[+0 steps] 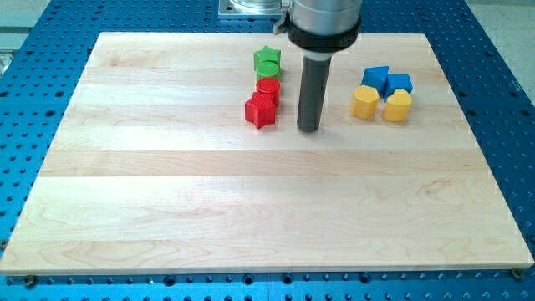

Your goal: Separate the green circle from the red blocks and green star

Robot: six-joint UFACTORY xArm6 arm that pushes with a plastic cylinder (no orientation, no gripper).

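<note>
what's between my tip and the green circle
Nothing: in the camera view, only bare wood separates my tip from the green circle, which sits up and to the view's left of it.

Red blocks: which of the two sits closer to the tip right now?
The red star, lowest in the stack, lies just left of my tip. The red circle sits higher, against the green circle.

a pale wooden board [251,209] lies on a blue table [42,50] dotted with rows of small holes. toward the view's top right of the board sit four small blocks, close together. two blue blocks are at the back: one blue block [375,78] on the left, another blue block [399,83] touching it on the right. in front of them stand a yellow block [364,102] and a second yellow block [397,106], side by side.
</note>
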